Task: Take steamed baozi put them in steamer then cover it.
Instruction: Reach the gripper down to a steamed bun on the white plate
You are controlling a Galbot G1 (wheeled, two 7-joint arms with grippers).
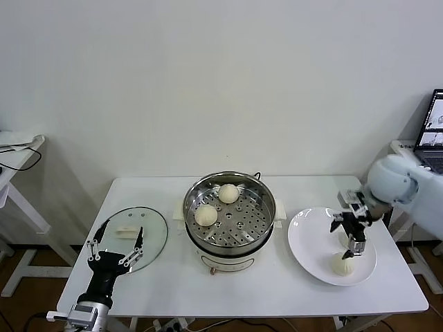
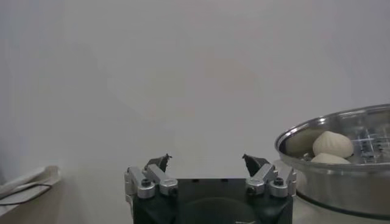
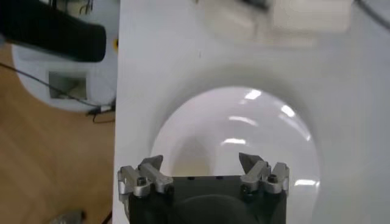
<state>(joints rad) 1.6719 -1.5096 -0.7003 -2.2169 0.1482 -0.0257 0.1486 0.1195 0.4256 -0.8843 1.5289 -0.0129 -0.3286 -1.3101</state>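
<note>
The steamer stands mid-table with two steamed baozi on its perforated tray. The left wrist view shows its rim and both baozi. A third baozi lies on the white plate. My right gripper hangs open over the plate, just behind that baozi; a cream shape shows between its open jaws. The glass cover lies flat at the table's left. My left gripper stands open over its near edge, and is seen empty.
A laptop sits on a side table at the far right. Another small table with a cable stands at the far left. The steamer's white base shows beside the plate. A wall runs behind the table.
</note>
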